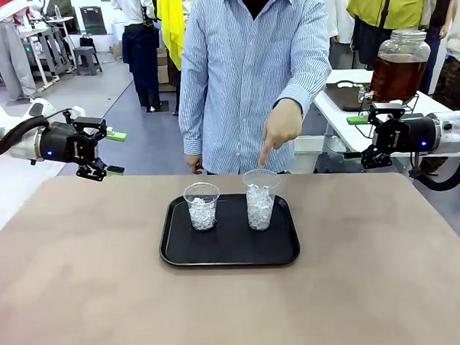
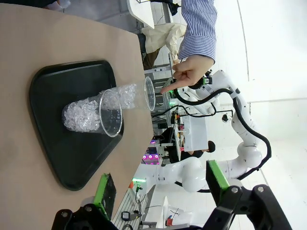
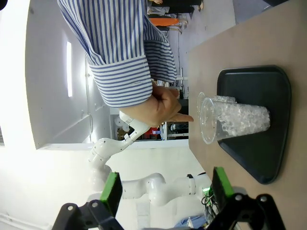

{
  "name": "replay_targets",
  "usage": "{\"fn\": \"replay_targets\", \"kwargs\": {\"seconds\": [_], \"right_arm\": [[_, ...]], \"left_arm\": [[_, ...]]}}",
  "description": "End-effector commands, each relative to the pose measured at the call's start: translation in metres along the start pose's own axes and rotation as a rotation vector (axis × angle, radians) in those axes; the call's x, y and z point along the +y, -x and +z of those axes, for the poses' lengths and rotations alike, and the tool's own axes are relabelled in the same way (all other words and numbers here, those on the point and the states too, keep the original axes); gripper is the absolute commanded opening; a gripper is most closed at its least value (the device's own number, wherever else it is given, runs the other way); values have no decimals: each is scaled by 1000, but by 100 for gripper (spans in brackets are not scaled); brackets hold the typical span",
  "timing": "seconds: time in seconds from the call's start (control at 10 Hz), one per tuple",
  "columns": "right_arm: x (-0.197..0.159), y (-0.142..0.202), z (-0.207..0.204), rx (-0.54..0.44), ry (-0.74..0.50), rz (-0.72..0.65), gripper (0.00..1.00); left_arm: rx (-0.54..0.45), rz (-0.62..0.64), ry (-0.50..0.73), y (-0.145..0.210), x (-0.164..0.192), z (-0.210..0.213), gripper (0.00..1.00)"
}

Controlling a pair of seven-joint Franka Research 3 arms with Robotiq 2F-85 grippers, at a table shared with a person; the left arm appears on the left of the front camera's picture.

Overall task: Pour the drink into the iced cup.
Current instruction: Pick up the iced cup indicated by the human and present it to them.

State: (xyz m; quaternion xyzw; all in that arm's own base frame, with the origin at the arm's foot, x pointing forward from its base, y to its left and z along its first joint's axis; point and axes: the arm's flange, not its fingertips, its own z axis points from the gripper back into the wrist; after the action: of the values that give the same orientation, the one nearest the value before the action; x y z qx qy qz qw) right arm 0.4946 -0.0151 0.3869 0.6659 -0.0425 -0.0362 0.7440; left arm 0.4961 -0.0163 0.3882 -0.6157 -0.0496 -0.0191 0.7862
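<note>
Two clear tapered plastic cups, packed with ice: left cup [image 1: 202,206], right cup [image 1: 259,199], apart on glossy black rounded tray [image 1: 172,255], matte tan counter [image 1: 82,286]. Person's hand [image 1: 281,124] points finger down at right cup rim. Amber drink [image 1: 394,80] in big glass jar [image 1: 402,49] on white table [image 1: 334,118] behind. Left claw [image 1: 115,153], right claw [image 1: 357,138] spread wide, empty.

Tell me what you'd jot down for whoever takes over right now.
Left gripper: open, empty, raised off the table.
Right gripper: open, empty, raised too.
On the black tray: left cup and right cup, both iced; the person's hand points at the right one.
Drink: in a jar behind the right gripper.
Done: nothing poured.
Left: get the drink, pour.
</note>
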Motion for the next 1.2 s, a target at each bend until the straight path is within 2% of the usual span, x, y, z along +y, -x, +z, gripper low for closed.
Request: {"fn": "replay_targets", "kwargs": {"seconds": [0.0, 0.3, 0.6, 0.7, 0.9, 1.0, 1.1], "right_arm": [[0, 0, 0, 0, 0, 0, 100], [-1, 10, -3, -30, -20, 428, 100], [-7, 22, -9, 9, -42, 854, 100], [-6, 22, -12, 26, -34, 927, 100], [-2, 23, -6, 83, -23, 909, 100], [-3, 15, -13, 29, -22, 904, 100], [-3, 15, -13, 29, -22, 904, 100]], "left_arm": [[-11, 2, 9, 0, -1, 0, 100], [-11, 2, 9, 0, -1, 0, 100], [-11, 2, 9, 0, -1, 0, 100], [-11, 2, 9, 0, -1, 0, 100], [-11, 2, 9, 0, -1, 0, 100], [-11, 2, 9, 0, -1, 0, 100], [-11, 2, 9, 0, -1, 0, 100]]}}
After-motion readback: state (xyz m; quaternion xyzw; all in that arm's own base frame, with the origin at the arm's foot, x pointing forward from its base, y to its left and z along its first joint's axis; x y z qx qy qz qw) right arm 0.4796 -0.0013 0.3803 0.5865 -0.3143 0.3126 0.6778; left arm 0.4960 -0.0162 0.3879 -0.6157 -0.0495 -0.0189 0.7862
